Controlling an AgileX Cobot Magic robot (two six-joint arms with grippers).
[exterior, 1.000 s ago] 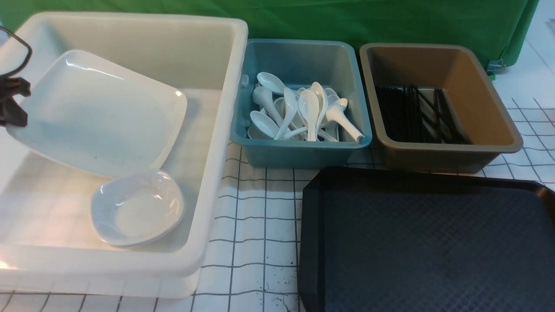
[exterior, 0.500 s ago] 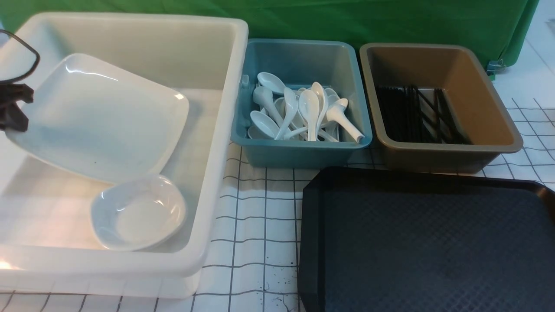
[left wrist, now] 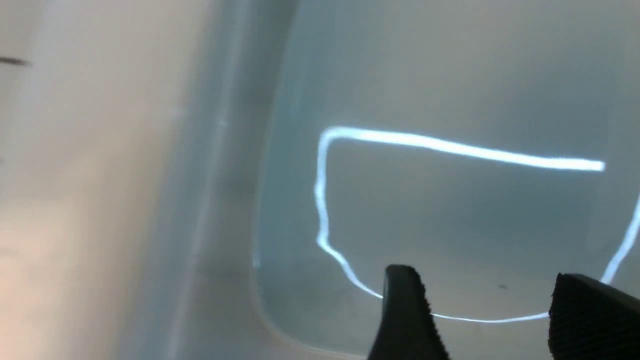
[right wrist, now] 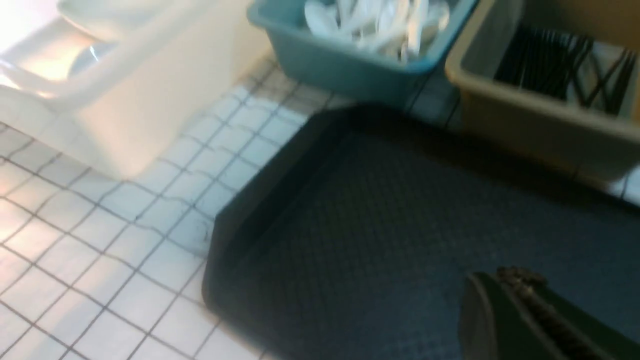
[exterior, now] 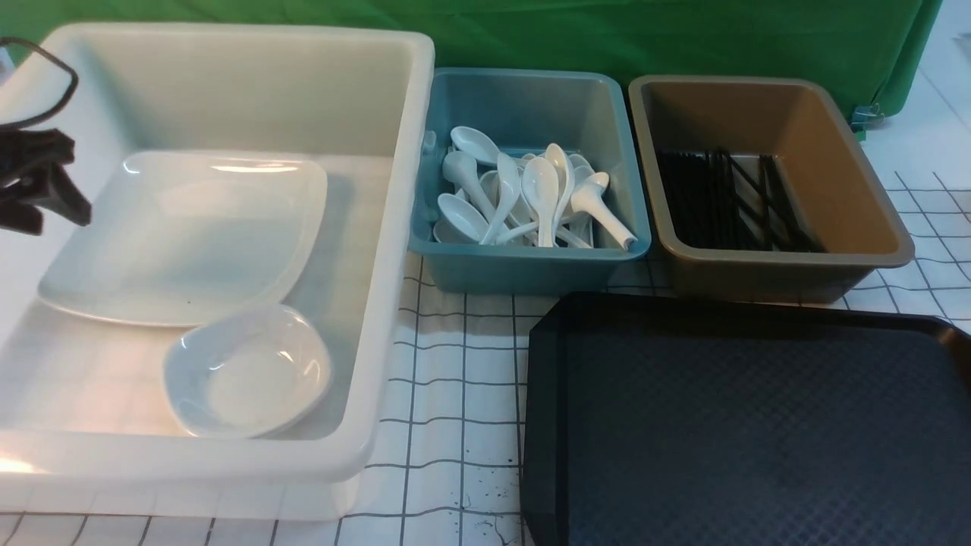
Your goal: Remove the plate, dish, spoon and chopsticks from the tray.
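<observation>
The large white plate (exterior: 182,235) lies flat inside the white tub (exterior: 394,250), its near edge resting by the small white dish (exterior: 246,371). My left gripper (exterior: 53,220) hangs just beyond the plate's left edge, open and holding nothing. In the left wrist view the gripper (left wrist: 492,297) stands open above the plate (left wrist: 450,210). White spoons (exterior: 531,197) fill the teal bin and black chopsticks (exterior: 728,201) lie in the brown tub. The black tray (exterior: 743,425) carries nothing. My right gripper (right wrist: 520,280) is shut above the tray (right wrist: 375,225) and is outside the front view.
The teal bin (exterior: 523,265) and brown tub (exterior: 781,265) stand side by side behind the tray, with the white tub to their left. A white gridded cloth (exterior: 455,379) covers the table. A green backdrop (exterior: 607,38) closes the back.
The left gripper opened and let go of the plate. The plate dropped from a tilted, lifted pose to lie flat in the white tub, nudging the small dish slightly.
</observation>
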